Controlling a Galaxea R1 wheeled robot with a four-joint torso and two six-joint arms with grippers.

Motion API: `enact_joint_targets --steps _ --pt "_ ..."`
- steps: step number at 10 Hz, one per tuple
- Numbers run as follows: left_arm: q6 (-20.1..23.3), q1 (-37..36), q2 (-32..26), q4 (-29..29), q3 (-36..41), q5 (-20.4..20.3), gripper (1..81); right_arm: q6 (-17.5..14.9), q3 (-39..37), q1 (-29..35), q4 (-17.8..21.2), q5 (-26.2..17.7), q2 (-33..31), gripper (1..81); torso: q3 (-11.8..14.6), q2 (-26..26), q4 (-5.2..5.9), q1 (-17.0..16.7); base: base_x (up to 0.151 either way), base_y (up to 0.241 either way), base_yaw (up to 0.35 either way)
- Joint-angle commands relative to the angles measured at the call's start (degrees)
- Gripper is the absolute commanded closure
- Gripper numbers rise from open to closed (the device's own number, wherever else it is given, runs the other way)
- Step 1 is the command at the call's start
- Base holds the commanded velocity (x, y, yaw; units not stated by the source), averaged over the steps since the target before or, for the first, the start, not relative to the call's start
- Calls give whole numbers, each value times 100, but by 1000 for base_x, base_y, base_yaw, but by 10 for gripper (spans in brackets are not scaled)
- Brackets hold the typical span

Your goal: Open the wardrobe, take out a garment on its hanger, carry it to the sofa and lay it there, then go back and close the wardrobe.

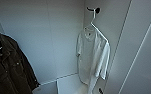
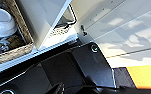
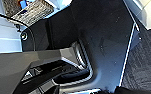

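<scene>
One white short-sleeved shirt of thin fabric (image 1: 92,53) hangs in front of me inside the open white wardrobe (image 1: 53,37), draped on a thin white hanger (image 1: 97,26) whose hook sits over a black hook (image 1: 94,10) high on the right-hand inner wall. The shirt hangs a little askew, its hem reaching almost to the wardrobe's white floor panel. Well apart from it, on the left side, a dark olive-brown jacket (image 1: 7,67) hangs; that one I leave alone. The open white door (image 1: 141,50) stands along the right side of the head view.

In the left wrist view I see a woven basket (image 2: 14,50) holding a white bowl (image 2: 2,21), beside white cabinet panels. The right wrist view looks along dark grey carpet (image 3: 144,65). I cannot tell from either wrist camera whether the left or right gripper is open or shut.

I judge the step in hand is taking the shirt out. To do it well, I would bring a gripper up to the hanger's neck just below the black hook, not the loose fabric, close firmly, then lift upward to free the hanger before drawing it outward, keeping clear of the door edge and the side wall.
</scene>
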Motion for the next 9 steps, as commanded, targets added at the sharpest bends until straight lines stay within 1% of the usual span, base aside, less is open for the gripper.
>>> enact_joint_targets --steps 1,2,4,5,6,9 --pt "-88 -1176 -849 -65 1456 718 10 21 15 235 16 -288 -19 10 0 0 0 0 0 0 0" --pt "-150 -1360 -981 -65 1667 727 10 29 15 244 16 -261 -19 10 -2 0 0 0 0 0 0" --pt "-220 -1738 -1104 -109 1903 1051 10 29 -2 244 16 -226 -19 10 -2 0 0 -2 0 0 0" --pt "-289 -1949 -1113 -135 1939 1139 10 29 -12 244 16 -226 -10 10 -2 0 0 -2 0 0 0" --pt "-403 -2185 -1096 -126 1948 1235 10 30 -12 244 7 -226 -10 10 -5 0 0 -2 0 0 0" --pt "-721 -3013 -911 -135 1974 1764 10 38 -12 244 7 -226 -1 10 -6 2 -2 2 0 0 0"
